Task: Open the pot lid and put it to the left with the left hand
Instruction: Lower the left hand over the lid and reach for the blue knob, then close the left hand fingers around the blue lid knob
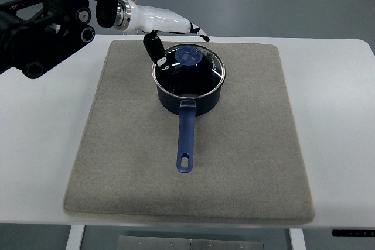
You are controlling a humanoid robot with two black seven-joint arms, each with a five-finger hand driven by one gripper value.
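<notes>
White tabletop fills the picture, and on it lies one grey felt mat, big and square. Sitting toward the far middle of that mat is one dark blue saucepan, its long handle pointing back at the camera. One glass lid sits on top, steel rim all round, one blue knob in the centre, and the lid is not yet lifted. Coming in from the left is one arm, and the left hand hovers at the pot's far-left rim, fingers loosely apart and holding nothing, with the dark thumb dipping over the lid's edge. No right arm on show.

Now the risk, as I judge it: the hand is off-centre from that knob, so a close from here could pinch glass or rim, not the knob. That might tilt the lid, let it slip, or drag the whole pot across the felt.
</notes>
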